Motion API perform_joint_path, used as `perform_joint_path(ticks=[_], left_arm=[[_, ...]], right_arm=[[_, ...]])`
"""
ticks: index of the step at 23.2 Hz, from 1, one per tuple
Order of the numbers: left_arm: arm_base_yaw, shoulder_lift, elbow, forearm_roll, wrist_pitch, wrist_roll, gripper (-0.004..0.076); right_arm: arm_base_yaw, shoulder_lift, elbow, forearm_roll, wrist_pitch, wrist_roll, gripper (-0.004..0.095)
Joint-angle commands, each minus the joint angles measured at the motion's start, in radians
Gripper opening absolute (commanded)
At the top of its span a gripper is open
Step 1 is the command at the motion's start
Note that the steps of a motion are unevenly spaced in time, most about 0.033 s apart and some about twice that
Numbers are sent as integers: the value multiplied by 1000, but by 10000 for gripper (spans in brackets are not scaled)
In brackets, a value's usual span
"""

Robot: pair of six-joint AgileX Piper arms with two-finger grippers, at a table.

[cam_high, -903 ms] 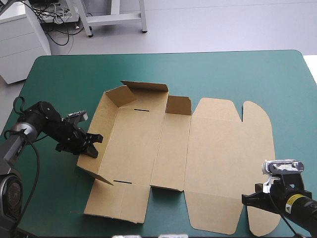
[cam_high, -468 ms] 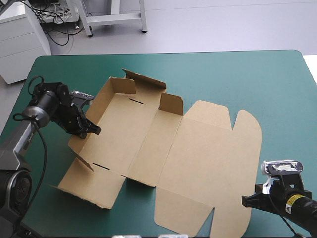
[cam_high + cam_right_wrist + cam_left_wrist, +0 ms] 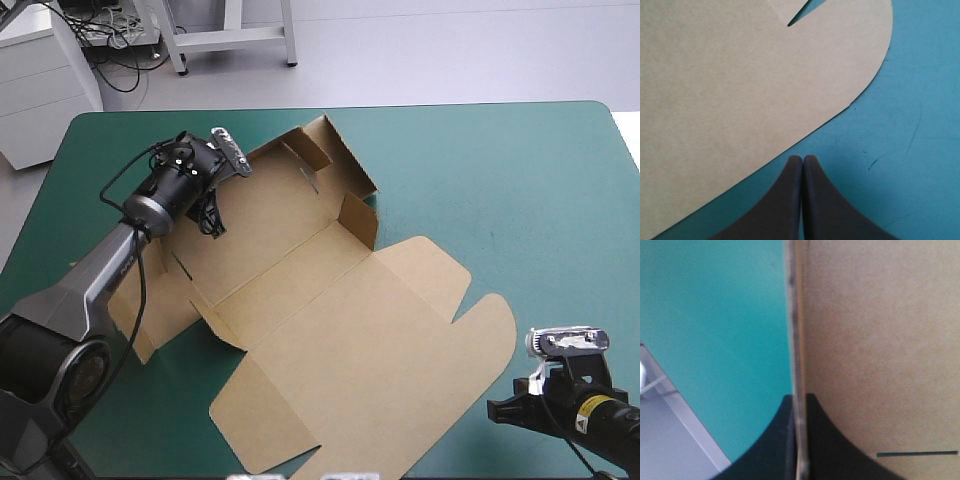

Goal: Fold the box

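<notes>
Box (image 3: 310,300) of brown board, early in the fold by the look of it. Lies askew on the teal-green cover (image 3: 500,170), from near the table's far left corner down toward the middle of the near edge. Shows short walls (image 3: 345,165) raised at the far end and a small tab (image 3: 360,218) standing beside them; leaves the long panels untucked and the broad lid (image 3: 400,340) flat, with most of the job apparently to come. Left gripper (image 3: 800,399): black fingers all but closed, pinching the thin edge of a side wall (image 3: 796,315) at the box's far left, plain board to one side, cover to the other. Right gripper (image 3: 803,159): fingers pressed together into one point, holding nothing, over bare cover near the table's near right corner, just beside the lid's rounded flap (image 3: 740,75) and apart from it. Matte, faintly fibrous board, layered at the cut edge; creased in straight lines, pierced by narrow slots (image 3: 916,454), with a notch (image 3: 797,15) between curved lobes
</notes>
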Motion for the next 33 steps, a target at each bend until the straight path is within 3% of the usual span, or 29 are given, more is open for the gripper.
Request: perform_joint_path(ticks=[1,8,13,19,24,33], left_arm=[[-72,-45,-33,88,-89,45,-32],[-218,-53,-25,133,-185,53,-32],[-378,-162,173,511,-339,-206,-32],[-529,-272,408,783,-378,-440,-32],[-648,-286,616,1253,-284,-813,-32],[-636,-253,663,1278,-286,-810,-32]], right_arm=[[-4,3,-27,1,-32,-13,-23],[-4,3,-27,6,-32,-9,-23],[-4,3,-27,9,-31,5,-23],[-4,3,-27,46,-40,5,-22],[-4,3,-27,70,-34,5,-22],[-4,3,-27,-13,-38,48,-22]])
